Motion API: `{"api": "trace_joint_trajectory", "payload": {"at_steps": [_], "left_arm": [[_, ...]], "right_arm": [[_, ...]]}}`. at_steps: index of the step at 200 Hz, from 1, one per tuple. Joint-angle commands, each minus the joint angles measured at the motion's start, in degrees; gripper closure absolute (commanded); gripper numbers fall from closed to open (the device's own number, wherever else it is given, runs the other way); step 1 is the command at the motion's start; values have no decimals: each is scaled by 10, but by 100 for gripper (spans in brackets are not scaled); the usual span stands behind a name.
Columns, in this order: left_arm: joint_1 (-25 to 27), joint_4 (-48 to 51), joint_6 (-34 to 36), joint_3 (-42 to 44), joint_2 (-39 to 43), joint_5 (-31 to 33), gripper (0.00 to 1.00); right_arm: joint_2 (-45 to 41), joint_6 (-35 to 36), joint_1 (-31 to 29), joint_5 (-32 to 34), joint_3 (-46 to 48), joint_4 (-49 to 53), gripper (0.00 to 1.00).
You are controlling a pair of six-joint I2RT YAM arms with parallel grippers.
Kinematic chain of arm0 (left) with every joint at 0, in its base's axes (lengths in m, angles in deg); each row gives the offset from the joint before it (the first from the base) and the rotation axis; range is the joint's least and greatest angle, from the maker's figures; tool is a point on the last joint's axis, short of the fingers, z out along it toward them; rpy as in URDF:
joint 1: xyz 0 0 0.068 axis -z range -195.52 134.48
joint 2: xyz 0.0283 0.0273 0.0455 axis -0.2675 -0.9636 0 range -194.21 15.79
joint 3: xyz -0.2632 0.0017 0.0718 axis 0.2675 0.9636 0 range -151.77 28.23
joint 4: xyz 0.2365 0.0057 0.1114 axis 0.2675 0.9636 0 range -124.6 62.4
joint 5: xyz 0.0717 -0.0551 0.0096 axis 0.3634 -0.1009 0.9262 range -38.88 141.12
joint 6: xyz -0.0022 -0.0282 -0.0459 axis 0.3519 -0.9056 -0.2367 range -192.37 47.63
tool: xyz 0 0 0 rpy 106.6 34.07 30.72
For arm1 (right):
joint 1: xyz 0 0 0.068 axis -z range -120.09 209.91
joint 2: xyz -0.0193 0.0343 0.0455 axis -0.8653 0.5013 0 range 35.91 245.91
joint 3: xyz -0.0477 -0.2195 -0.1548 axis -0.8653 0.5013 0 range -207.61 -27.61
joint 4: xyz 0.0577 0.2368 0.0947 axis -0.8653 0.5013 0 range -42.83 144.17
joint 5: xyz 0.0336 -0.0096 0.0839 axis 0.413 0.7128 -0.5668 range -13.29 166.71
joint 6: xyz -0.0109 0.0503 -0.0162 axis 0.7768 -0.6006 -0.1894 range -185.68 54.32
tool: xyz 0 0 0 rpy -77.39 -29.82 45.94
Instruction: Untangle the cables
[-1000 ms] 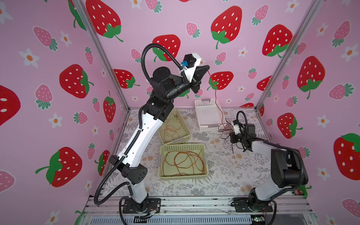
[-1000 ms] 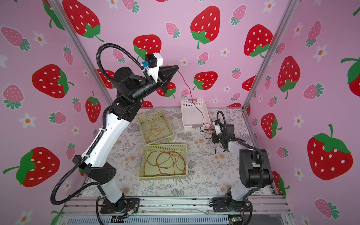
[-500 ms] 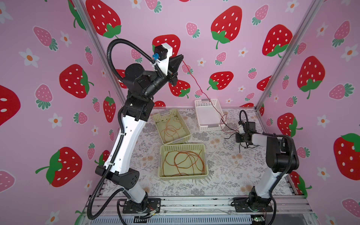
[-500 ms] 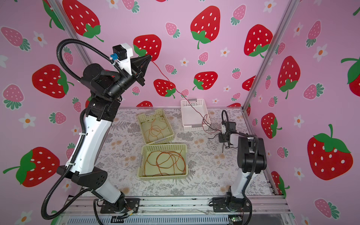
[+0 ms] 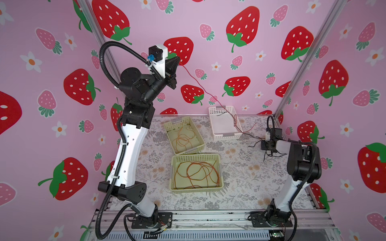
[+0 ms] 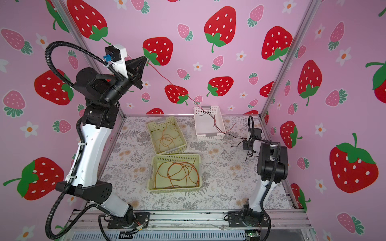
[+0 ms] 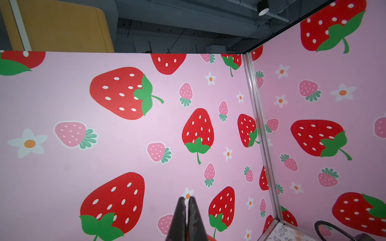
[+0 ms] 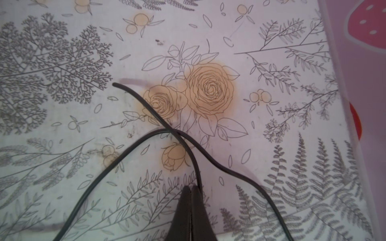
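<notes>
Left gripper (image 5: 179,59) high at far left, jaws pinched shut on red cable (image 5: 200,83). Long axis of red cable slanting down and right from the jaws, across white basket (image 5: 221,108), into tangle (image 5: 271,153) at right. Right gripper (image 8: 191,187) low at right, jaws closed, apparently on black cable (image 8: 133,146), nearer the tangle. Orange cables (image 5: 196,173) apart, in middle baskets (image 5: 195,158). Likely next: pull up and left along that axis.

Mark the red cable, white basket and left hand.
red cable (image 5: 192,76): in a top view, raised midspan
white basket (image 5: 226,136): in a top view, near wall
left hand (image 5: 178,61): in a top view, closed fingertips
</notes>
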Motion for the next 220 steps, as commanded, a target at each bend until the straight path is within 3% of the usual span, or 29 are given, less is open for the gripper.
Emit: {"api": "trace_joint_trajectory", "payload": {"at_steps": [1, 12, 35, 90, 136, 161, 181, 220], "left_arm": [[1, -48, -32, 10, 20, -39, 100], [5, -68, -55, 20, 20, -61, 100], [35, -65, -45, 26, 15, -77, 100], [58, -57, -29, 22, 19, -72, 100], [94, -48, -4, 16, 23, -70, 100], [114, -37, 7, -12, 9, -70, 100], [129, -33, 17, -30, -1, -66, 100], [144, -20, 26, -76, -24, -60, 100]], "right_arm": [[3, 7, -4, -46, 31, 69, 91], [-29, 8, -13, -63, 47, 59, 77], [-103, 15, -39, -103, 75, 42, 63], [-228, 60, -135, -128, 62, 70, 44], [-254, 75, -252, -189, 63, 25, 41], [-248, 43, -301, -272, 79, -59, 41], [-219, 21, -333, -300, 88, -128, 40], [-122, -5, -360, -348, 33, -150, 40]]}}
